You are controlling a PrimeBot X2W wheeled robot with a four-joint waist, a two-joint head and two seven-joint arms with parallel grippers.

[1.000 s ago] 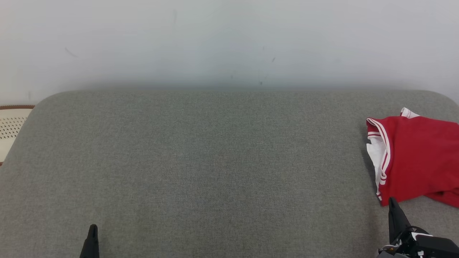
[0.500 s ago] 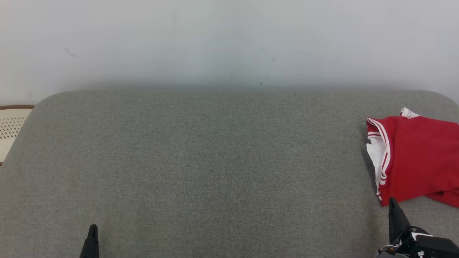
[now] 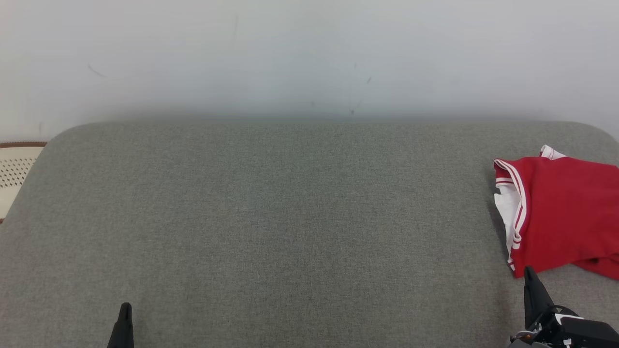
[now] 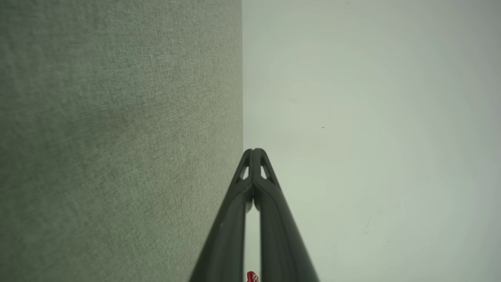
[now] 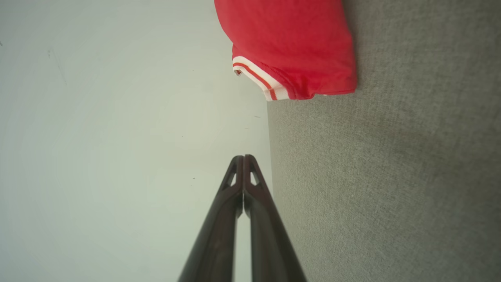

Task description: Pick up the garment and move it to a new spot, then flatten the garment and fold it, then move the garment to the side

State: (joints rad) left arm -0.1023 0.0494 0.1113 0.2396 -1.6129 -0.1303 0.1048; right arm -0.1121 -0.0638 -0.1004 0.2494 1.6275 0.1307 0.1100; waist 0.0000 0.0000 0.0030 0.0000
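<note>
The garment (image 3: 561, 215) is red with white striped trim and lies folded at the right edge of the grey cushioned surface (image 3: 290, 217); the right wrist view has it at the top (image 5: 289, 43). My right gripper (image 3: 528, 273) sits just below the garment's near corner, shut and empty, its tips pressed together (image 5: 243, 158). At the lower left, my left gripper (image 3: 125, 309) is far from the garment, also shut with nothing in it (image 4: 254, 152). A tiny bit of red (image 4: 251, 277) peeks between the left fingers near the bottom edge.
A pale wall (image 3: 309, 53) rises behind the surface. A cream perforated object with a brown rim (image 3: 14, 169) stands off the left edge. Wide bare fabric stretches across the middle and left of the surface.
</note>
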